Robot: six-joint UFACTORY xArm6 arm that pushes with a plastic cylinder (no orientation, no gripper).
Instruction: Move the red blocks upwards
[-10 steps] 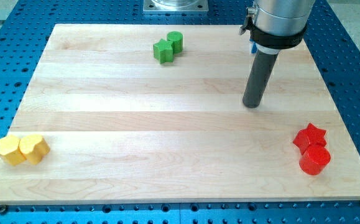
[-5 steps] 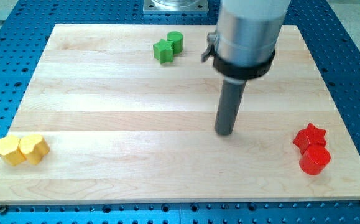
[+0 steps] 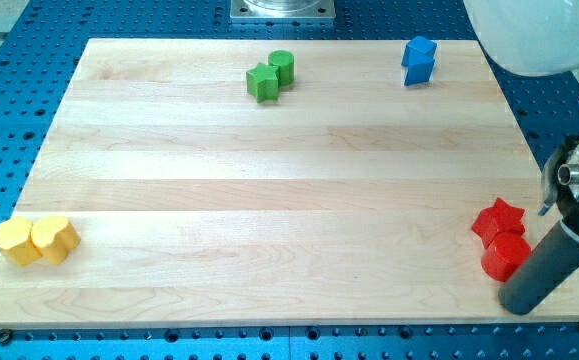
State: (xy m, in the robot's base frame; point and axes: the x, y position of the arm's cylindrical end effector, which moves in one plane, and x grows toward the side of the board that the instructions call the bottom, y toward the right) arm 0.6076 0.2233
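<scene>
Tabletop (image 3: 269, 200): pale wood, light grain in long bands, set on a blue perforated base (image 3: 29, 20). My tip (image 3: 518, 306): dark grey rod under a silver-white housing. Red star block (image 3: 497, 218) and red cylinder block (image 3: 505, 257): same bright red. Green star block (image 3: 263, 82) and green cylinder block (image 3: 282, 66): matching mid green. Two blue blocks: saturated blue, shape unclear. Two yellow blocks (image 3: 16, 241) (image 3: 54, 238): warm yellow, one a shade more orange.

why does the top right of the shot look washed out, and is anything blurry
Camera view: the pale blob at the view's top right is the arm's body, close to the lens and out of focus. The rod is soft-edged too; my tip sits just below-right of the red cylinder. The board and other blocks are sharp, evenly lit.
</scene>
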